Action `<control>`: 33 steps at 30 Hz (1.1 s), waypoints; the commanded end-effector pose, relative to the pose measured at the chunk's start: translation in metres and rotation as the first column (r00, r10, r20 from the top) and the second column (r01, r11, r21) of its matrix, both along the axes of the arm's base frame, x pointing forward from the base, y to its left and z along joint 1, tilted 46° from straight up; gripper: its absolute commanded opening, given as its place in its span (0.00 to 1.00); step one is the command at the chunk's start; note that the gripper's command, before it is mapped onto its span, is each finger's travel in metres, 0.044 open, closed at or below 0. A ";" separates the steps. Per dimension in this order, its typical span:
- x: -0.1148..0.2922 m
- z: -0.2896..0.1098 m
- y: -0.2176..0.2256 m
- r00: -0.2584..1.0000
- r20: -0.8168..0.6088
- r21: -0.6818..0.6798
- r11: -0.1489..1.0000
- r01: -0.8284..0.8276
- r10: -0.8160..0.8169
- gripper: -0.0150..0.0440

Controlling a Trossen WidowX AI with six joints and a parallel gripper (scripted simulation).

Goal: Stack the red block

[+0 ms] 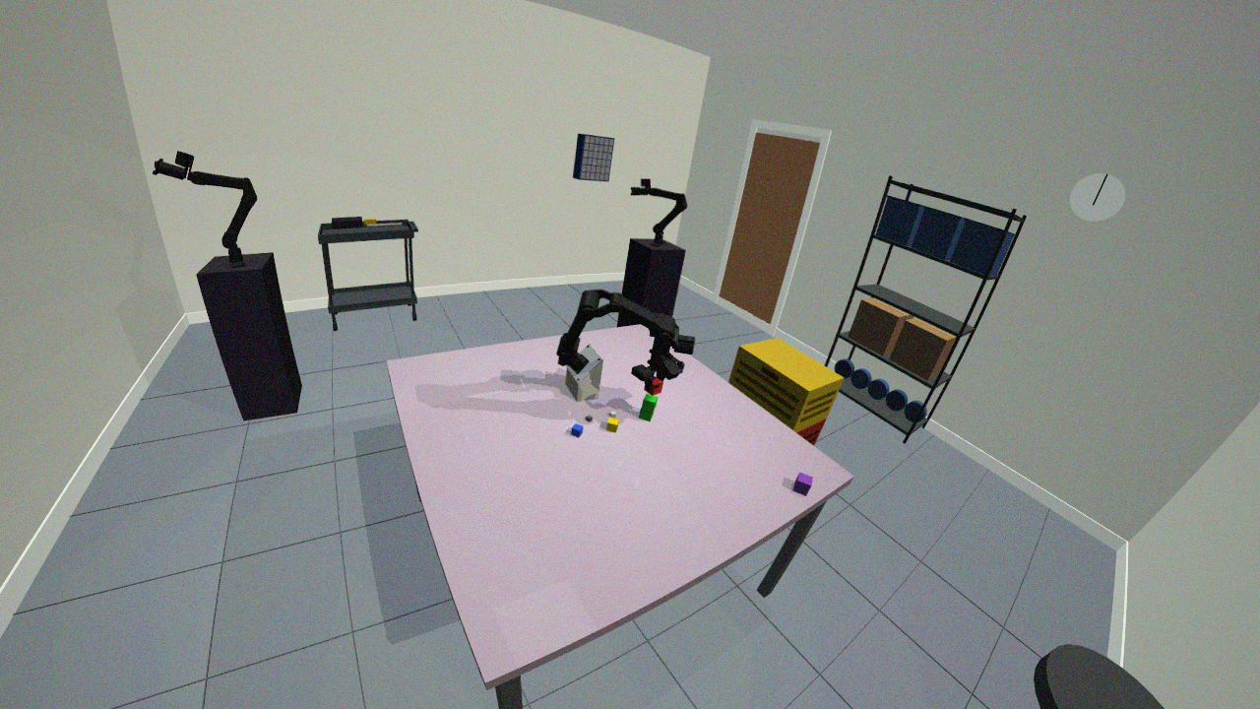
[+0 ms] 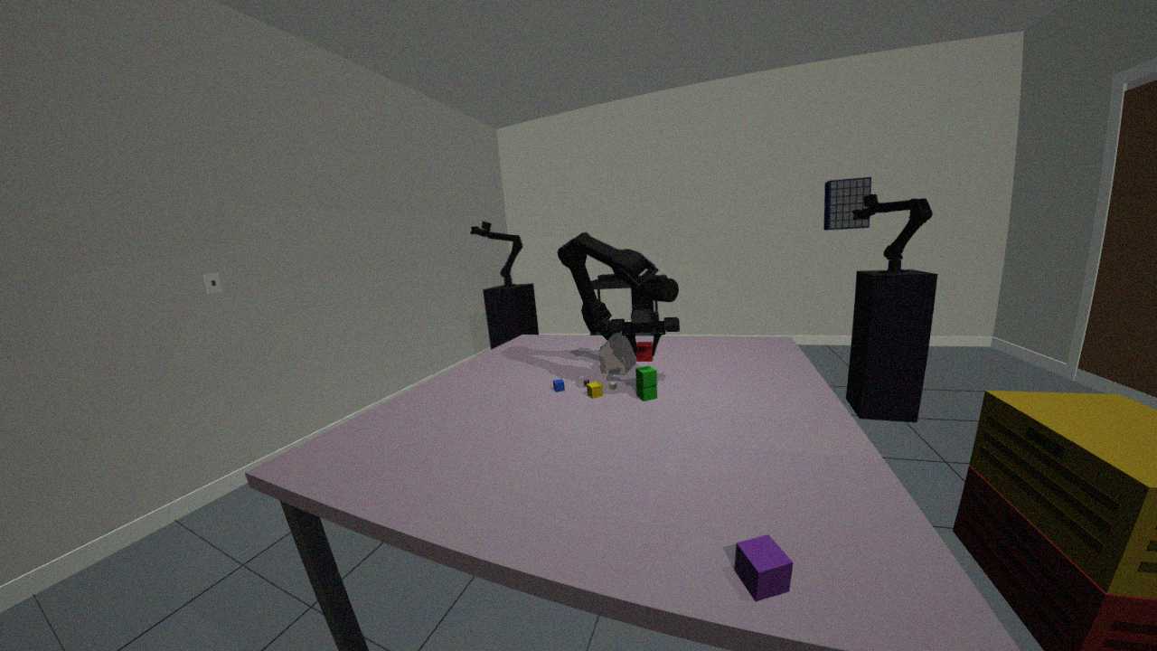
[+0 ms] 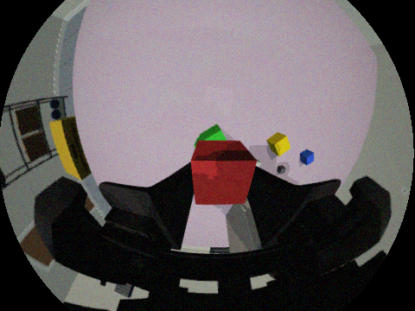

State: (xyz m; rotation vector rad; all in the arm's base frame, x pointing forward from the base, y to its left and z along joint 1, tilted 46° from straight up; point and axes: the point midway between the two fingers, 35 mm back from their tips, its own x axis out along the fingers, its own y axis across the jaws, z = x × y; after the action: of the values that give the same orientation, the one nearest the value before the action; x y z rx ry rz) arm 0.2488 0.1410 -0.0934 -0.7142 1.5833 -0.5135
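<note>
The red block (image 1: 654,386) (image 2: 644,352) (image 3: 221,183) is held off the table between the fingers of my gripper (image 1: 653,384) (image 2: 644,350) (image 3: 219,163), which is shut on it. The green tower (image 1: 648,408) (image 2: 646,383) (image 3: 213,135), two green blocks high, stands upright on the pink table (image 1: 616,529) (image 2: 566,461) (image 3: 216,65). The red block is higher than the tower's top, with a gap seen in the exterior view. In the wrist view the red block hides much of the tower, whose visible part lies beyond it and slightly left.
A yellow cube (image 1: 612,424) (image 2: 594,390) (image 3: 278,144), a blue cube (image 1: 577,430) (image 2: 559,385) (image 3: 307,156) and a tiny dark block (image 1: 589,418) (image 3: 281,169) lie beside the tower. A grey box (image 1: 581,382) (image 2: 616,356) stands near it. A purple cube (image 1: 802,483) (image 2: 763,566) is far off.
</note>
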 end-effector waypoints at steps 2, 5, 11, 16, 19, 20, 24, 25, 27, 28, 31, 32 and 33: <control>-0.003 -0.008 -0.008 1.000 0.002 0.000 1.000 0.010 -0.010 0.25; -0.004 -0.017 -0.017 1.000 0.002 -0.001 1.000 0.010 -0.010 0.25; -0.005 -0.021 -0.022 1.000 0.002 -0.001 1.000 0.010 -0.010 0.25; -0.005 -0.022 -0.022 1.000 0.002 -0.001 1.000 0.010 -0.010 0.25; -0.005 -0.022 -0.022 1.000 0.002 -0.001 1.000 0.010 -0.010 0.25; -0.005 -0.022 -0.022 1.000 0.002 -0.001 1.000 0.010 -0.010 0.25; -0.005 -0.022 -0.022 1.000 0.002 -0.001 1.000 0.010 -0.010 0.25; -0.005 -0.022 -0.022 1.000 0.002 -0.001 1.000 0.010 -0.010 0.25; -0.005 -0.022 -0.022 1.000 0.002 -0.001 1.000 0.010 -0.010 0.25; -0.005 -0.022 -0.022 1.000 0.002 -0.001 1.000 0.010 -0.010 0.25; -0.005 -0.022 -0.022 1.000 0.003 -0.001 1.000 0.010 -0.010 0.25; -0.005 -0.022 -0.022 1.000 0.003 -0.001 1.000 0.010 -0.010 0.25; -0.005 -0.022 -0.022 1.000 0.003 -0.001 1.000 0.010 -0.010 0.25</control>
State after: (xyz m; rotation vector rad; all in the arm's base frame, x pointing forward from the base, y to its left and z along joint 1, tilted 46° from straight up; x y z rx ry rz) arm 0.2438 0.1196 -0.1151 -0.6991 1.5853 -0.5266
